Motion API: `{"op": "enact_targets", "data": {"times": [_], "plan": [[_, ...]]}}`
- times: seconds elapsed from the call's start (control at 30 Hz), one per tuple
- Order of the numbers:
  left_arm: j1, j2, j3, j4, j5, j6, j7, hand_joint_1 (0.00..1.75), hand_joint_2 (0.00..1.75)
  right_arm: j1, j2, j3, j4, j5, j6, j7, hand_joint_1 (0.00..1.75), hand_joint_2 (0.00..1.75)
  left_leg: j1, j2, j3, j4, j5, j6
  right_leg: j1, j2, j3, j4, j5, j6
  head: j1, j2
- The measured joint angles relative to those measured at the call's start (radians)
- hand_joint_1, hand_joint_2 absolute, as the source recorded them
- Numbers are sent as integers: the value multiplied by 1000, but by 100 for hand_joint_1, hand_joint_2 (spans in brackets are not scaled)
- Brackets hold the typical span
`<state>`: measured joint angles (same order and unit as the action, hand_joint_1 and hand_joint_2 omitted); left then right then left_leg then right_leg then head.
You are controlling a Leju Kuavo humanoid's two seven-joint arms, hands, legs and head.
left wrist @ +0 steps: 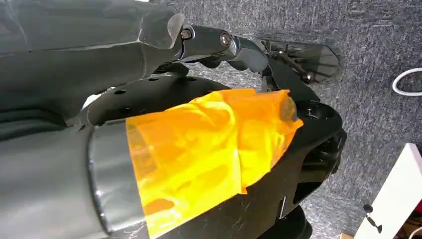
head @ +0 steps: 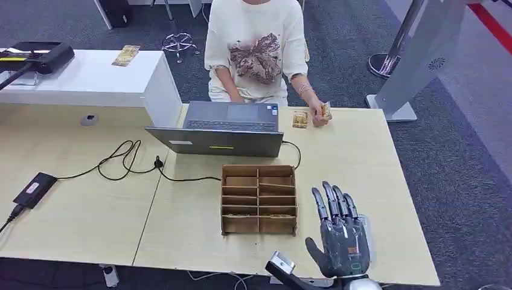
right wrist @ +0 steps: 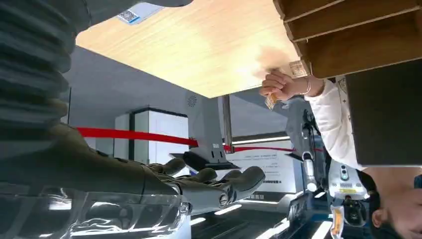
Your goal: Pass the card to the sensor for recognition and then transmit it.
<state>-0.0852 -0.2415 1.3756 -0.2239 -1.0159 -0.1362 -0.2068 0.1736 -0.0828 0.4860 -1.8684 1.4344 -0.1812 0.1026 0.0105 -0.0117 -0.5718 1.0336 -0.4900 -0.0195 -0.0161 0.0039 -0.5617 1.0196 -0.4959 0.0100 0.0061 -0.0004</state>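
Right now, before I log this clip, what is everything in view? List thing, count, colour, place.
Table: one, light wood, across the foreground.
Laptop: one, grey, open at the far edge facing the person.
Wooden organizer: one, brown, compartmented, at the table's centre.
Cards: three, tan; one lying on the table right of the laptop, one in the person's hand, one on the white counter.
Black box: one, cabled, on the table's left.
White counter: one, far left.
Person: one, white shirt, seated behind the laptop.
Right hand: open, fingers spread, over the table's near right.
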Motion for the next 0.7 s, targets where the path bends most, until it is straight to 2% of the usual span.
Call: {"op": "enact_targets", "data": {"times": [0.33,0.7], "plan": [[-2,0,0,0,0,0,1,0,0,-32,11,14,53,25,18,10,0,175,0,-1,0,0,0,0,0,-1,0,0,0,0,0,0],[-4,0,0,0,-5,0,8,0,0,-70,53,28,114,40,38,10,0,175,0,-1,0,0,0,0,0,-1,0,0,0,0,0,0]]}}
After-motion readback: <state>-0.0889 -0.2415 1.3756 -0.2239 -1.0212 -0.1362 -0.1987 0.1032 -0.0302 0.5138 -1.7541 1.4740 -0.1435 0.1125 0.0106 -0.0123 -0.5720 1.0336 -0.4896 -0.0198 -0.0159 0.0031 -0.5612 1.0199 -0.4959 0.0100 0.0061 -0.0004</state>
